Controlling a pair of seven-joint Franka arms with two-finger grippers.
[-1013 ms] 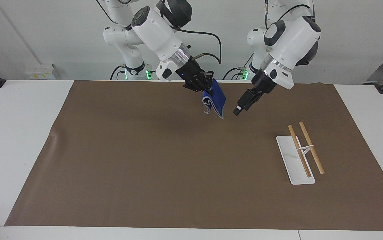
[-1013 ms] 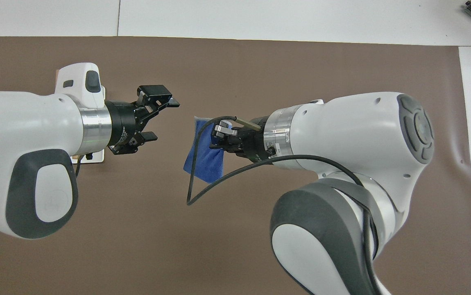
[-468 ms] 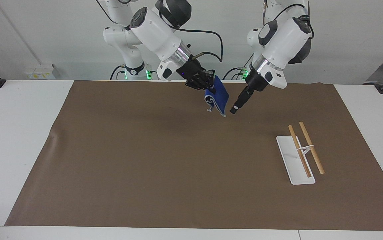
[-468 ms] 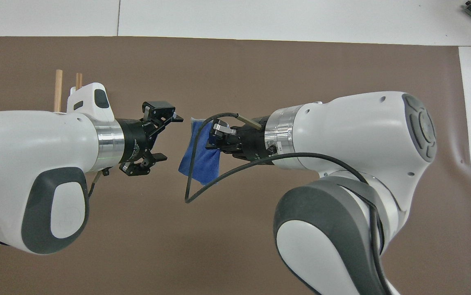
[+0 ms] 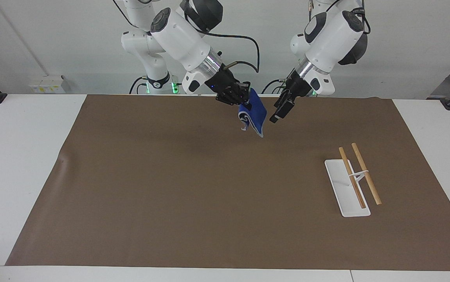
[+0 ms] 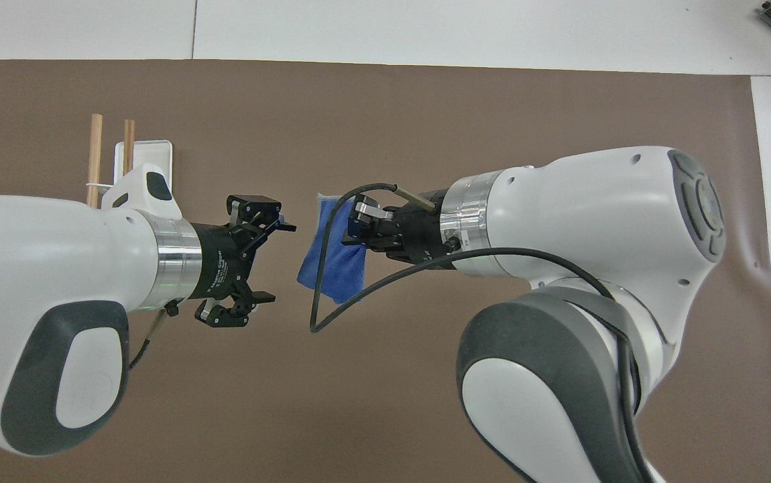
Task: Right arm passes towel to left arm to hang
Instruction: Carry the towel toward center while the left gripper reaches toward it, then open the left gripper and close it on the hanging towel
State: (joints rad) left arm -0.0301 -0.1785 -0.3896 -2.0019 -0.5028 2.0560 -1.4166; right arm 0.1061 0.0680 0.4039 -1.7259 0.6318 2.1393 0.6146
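Note:
The blue towel (image 5: pixel 255 114) hangs in the air from my right gripper (image 5: pixel 243 102), which is shut on its upper edge above the brown mat. It also shows in the overhead view (image 6: pixel 334 258), where the right gripper (image 6: pixel 352 231) pinches its edge. My left gripper (image 5: pixel 276 116) is open and empty, raised beside the towel with a small gap between them. In the overhead view the left gripper (image 6: pixel 270 263) has its fingers spread wide and points at the towel without touching it.
A white tray with two wooden rods (image 5: pixel 353 182) stands on the brown mat (image 5: pixel 170 188) toward the left arm's end of the table; it shows partly in the overhead view (image 6: pixel 117 157). A black cable (image 6: pixel 332 295) loops below the right wrist.
The left gripper has moved sideways at about the same height, staying open beside the towel. The right gripper has kept its hold, shifting the towel only a little.

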